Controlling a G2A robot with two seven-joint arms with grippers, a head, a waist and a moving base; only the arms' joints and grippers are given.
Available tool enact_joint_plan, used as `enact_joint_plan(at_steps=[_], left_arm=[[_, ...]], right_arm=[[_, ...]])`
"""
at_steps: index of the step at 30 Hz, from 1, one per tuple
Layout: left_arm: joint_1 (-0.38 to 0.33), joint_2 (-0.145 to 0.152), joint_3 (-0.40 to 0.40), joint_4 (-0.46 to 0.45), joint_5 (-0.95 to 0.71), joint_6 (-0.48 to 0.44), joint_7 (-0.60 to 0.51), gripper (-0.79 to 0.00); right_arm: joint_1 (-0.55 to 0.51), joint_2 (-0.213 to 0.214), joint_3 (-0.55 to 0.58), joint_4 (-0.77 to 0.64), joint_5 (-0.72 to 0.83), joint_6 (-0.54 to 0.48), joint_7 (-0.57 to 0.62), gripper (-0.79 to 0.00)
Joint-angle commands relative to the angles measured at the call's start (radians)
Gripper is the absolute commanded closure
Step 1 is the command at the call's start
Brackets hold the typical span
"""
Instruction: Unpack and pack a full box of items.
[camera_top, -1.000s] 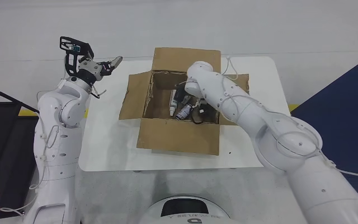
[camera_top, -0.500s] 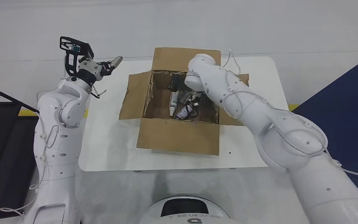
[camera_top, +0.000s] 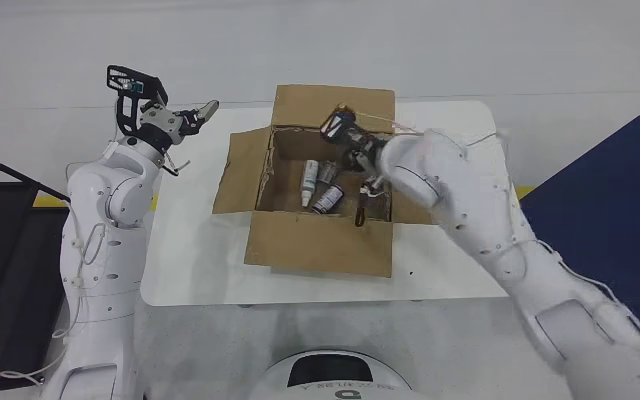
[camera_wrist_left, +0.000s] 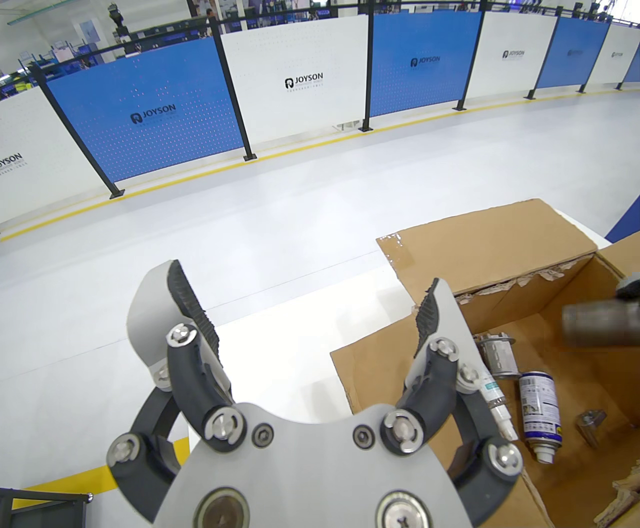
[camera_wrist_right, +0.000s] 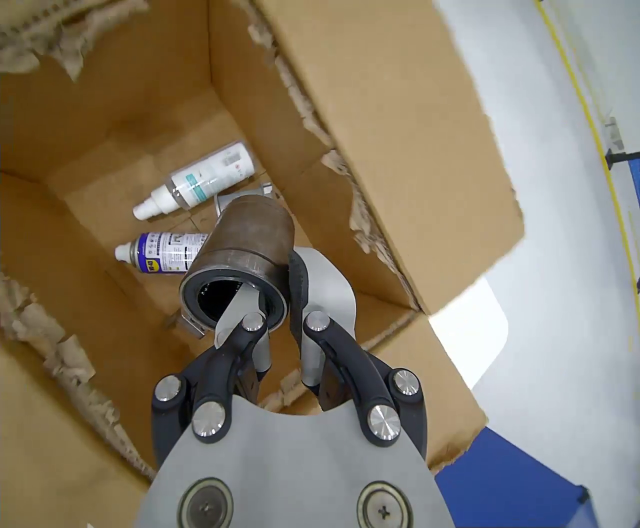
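Note:
An open cardboard box (camera_top: 318, 244) stands in the middle of the white table (camera_top: 195, 250). My right gripper (camera_wrist_right: 272, 282) is shut on the rim of a dark metal cylinder (camera_wrist_right: 245, 247), one finger inside and one outside, held above the box's far side (camera_top: 338, 124). On the box floor lie a white spray bottle (camera_wrist_right: 210, 175), a blue-and-white spray can (camera_wrist_right: 162, 250) and a small metal part (camera_wrist_left: 590, 425). My left gripper (camera_wrist_left: 305, 280) hangs open and empty off the table's far left corner (camera_top: 206, 109).
The box flaps (camera_wrist_right: 390, 100) stand out on all sides, with torn paper along their edges. Bare table lies left and right of the box. A blue panel (camera_top: 600, 190) stands beyond the table's right edge.
My right gripper has risen out of the box with the dark cylinder, from down among the items to above the far rim. The left arm has kept still.

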Motion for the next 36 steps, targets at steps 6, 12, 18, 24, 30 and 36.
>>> enact_joint_plan(at_steps=[6, 12, 18, 24, 30, 36], left_arm=[[0.0, 0.0, 0.0, 0.0, 0.0, 0.0, 0.0, -0.785], [0.0, 0.0, 0.0, 0.0, 0.0, 0.0, 0.0, -0.785], [0.0, 0.0, 0.0, 0.0, 0.0, 0.0, 0.0, -0.785], [0.0, 0.0, 0.0, 0.0, 0.0, 0.0, 0.0, -0.785], [0.0, 0.0, 0.0, 0.0, 0.0, 0.0, 0.0, -0.785], [0.0, 0.0, 0.0, 0.0, 0.0, 0.0, 0.0, -0.785]], right_arm=[[-0.436, 0.075, 0.479, -0.257, 0.088, 0.02, -0.191, 0.0], [-0.727, 0.087, 0.792, -0.298, 0.251, 0.009, -0.375, 0.0], [-0.975, 0.073, 0.994, -0.266, 0.408, 0.041, -0.545, 0.0], [-0.999, 0.07, 1.021, -0.214, 0.463, 0.14, -0.449, 0.0], [-0.851, 0.085, 0.951, -0.139, 0.415, 0.244, -0.163, 0.0], [-0.711, 0.1, 0.897, -0.033, 0.388, 0.291, 0.073, 0.0]])
